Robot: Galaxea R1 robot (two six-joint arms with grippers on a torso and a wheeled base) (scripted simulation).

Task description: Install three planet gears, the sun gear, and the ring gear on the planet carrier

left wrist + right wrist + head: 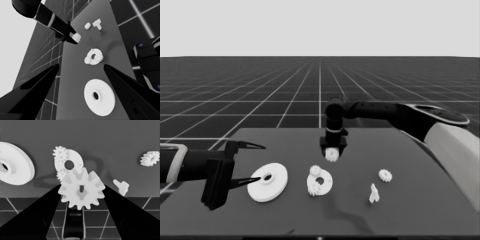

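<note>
The right end effector (332,152) hangs above the table (410,210), its fingers closed on a gear (332,155). Below it lies the smaller round part (321,182), carrying two gears (315,170). The larger round part (267,182) lies at the parked, open left end effector (250,164). Another gear (385,175) and a thin white piece (374,194) lie to the right.

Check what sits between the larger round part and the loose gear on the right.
In the head view, the smaller round part with two gears on it lies between the larger round part and the loose gear.
</note>
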